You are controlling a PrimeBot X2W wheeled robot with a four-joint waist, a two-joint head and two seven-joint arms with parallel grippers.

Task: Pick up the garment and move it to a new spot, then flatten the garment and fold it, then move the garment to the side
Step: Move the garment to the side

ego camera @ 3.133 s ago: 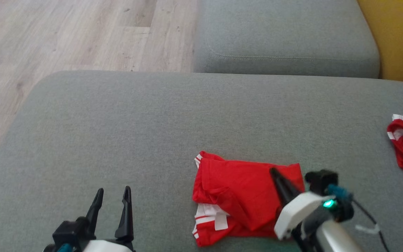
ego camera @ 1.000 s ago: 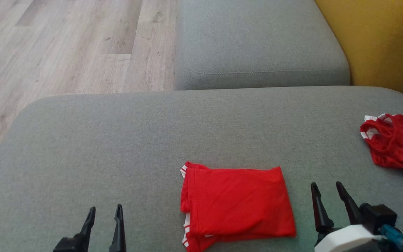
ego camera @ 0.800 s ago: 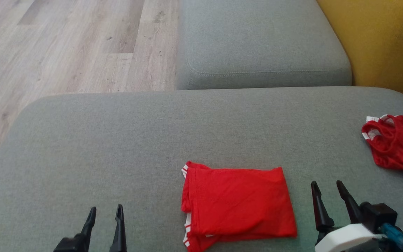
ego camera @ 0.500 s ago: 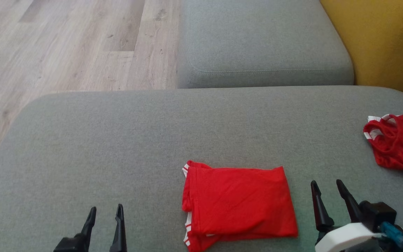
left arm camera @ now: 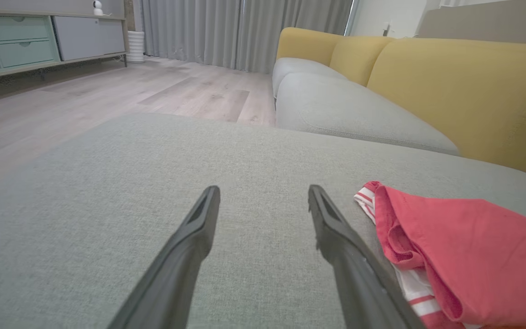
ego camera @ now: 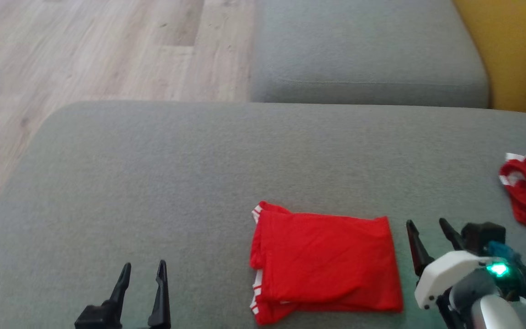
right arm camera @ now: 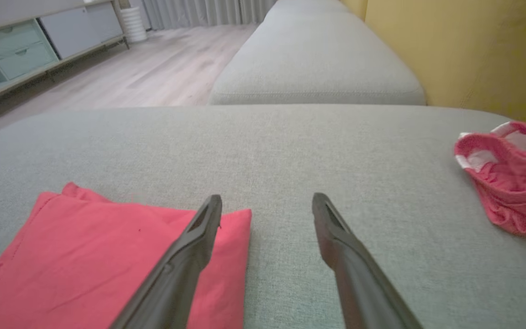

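Left pincer (ego camera: pixel 144 264) and right pincer (ego camera: pixel 426 222) gape empty beside the folded garment (ego camera: pixel 324 260).

Garment (ego camera: pixel 324 260): red with white-striped trim, folded into a flat rectangle, lying on grey cushion (ego camera: pixel 176 173).

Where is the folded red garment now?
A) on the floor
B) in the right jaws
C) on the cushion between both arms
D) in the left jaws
C: the folded red garment lies flat on the grey cushion, left jaws and right jaws open beside it.
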